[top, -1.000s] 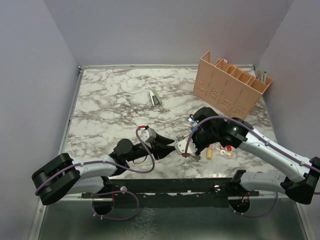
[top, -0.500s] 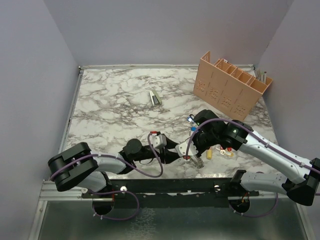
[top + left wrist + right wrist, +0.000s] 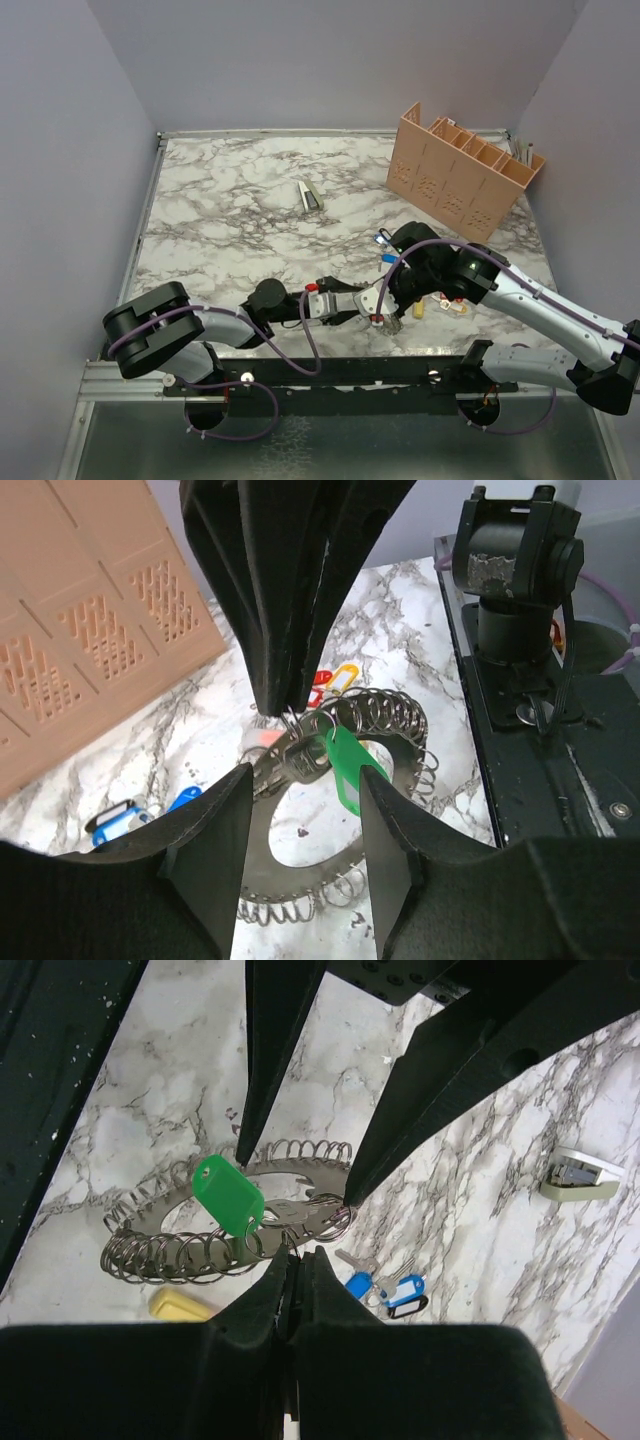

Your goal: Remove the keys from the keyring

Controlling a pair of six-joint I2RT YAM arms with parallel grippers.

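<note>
The keyring (image 3: 405, 720), a wide grey coil, is held up well above the marble at the table's near edge. My right gripper (image 3: 296, 1256) is shut, pinching a thin wire loop at the ring's rim; in the left wrist view its black fingers (image 3: 285, 670) come down from above. A green-tagged key (image 3: 350, 770) hangs on the ring beside that pinch. My left gripper (image 3: 303, 800) is open, with one finger on each side of the green key (image 3: 228, 1192) and nothing clamped. Loose blue-headed keys (image 3: 385, 1290) lie on the marble nearby. From above, both grippers (image 3: 355, 302) (image 3: 385, 318) meet.
A bunch with red and yellow tags (image 3: 440, 302) lies right of the grippers. A tan slotted organiser (image 3: 465, 170) stands at the back right and a small stapler (image 3: 311, 195) lies mid-table. The black rail of the arm bases (image 3: 400, 375) runs just in front of the ring.
My left arm has swung right and forward until its fingers reach the ring at the right gripper, and its jaws have opened wider. The right gripper has stayed shut, shifting only slightly.
</note>
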